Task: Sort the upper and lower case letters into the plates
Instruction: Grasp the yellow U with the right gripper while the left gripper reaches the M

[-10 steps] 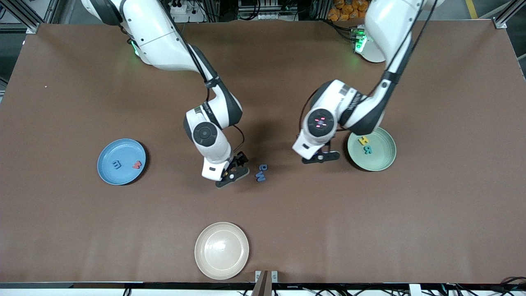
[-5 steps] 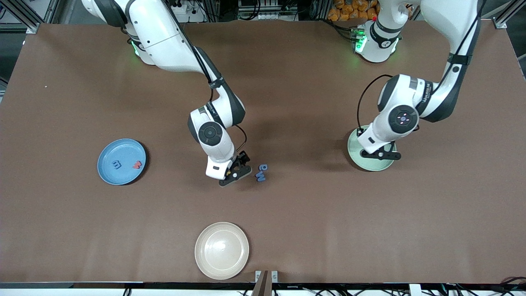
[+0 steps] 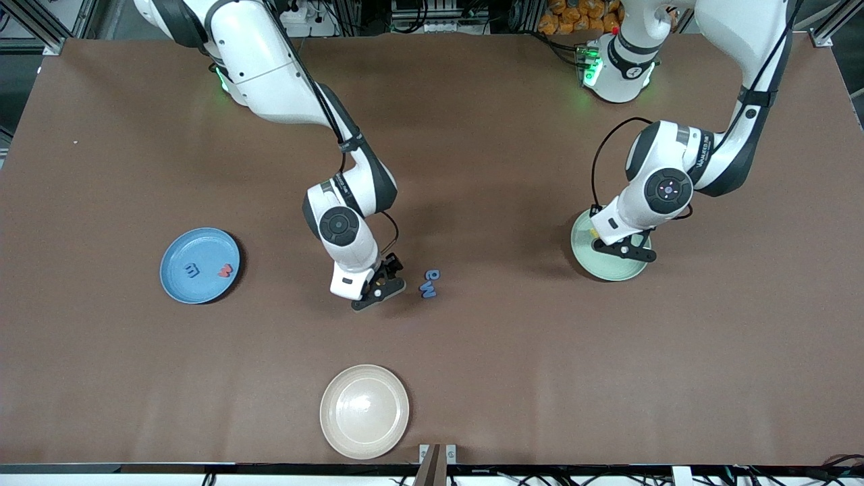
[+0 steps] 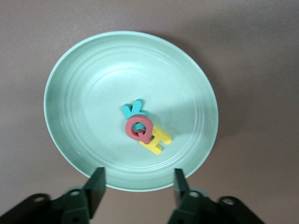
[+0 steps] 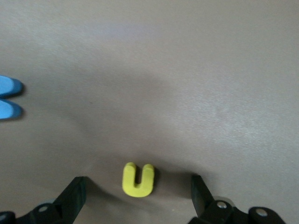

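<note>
- Mint plate (image 4: 65, 70): we see the left gripper (image 4: 135, 189) over it, jaws apart, nothing held; Q (image 4: 138, 129) sits atop the teal and yellow letters in it – likely sorted caps.
- Right gripper (image 5: 135, 196): jaws wide, straddling yellow u (image 5: 138, 179), well apart from the mint plate, toward the blue plate (image 3: 177, 251); we judge pickup prep.

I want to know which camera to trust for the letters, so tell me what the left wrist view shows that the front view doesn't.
Only the left wrist view: a pink Q, yellow H and teal letter piled in the mint plate, under the open left tool.

Only the front view: the blue plate, cream plate, two blue letters on the table, and the right tool.

Both: the mint plate and left tool.
</note>
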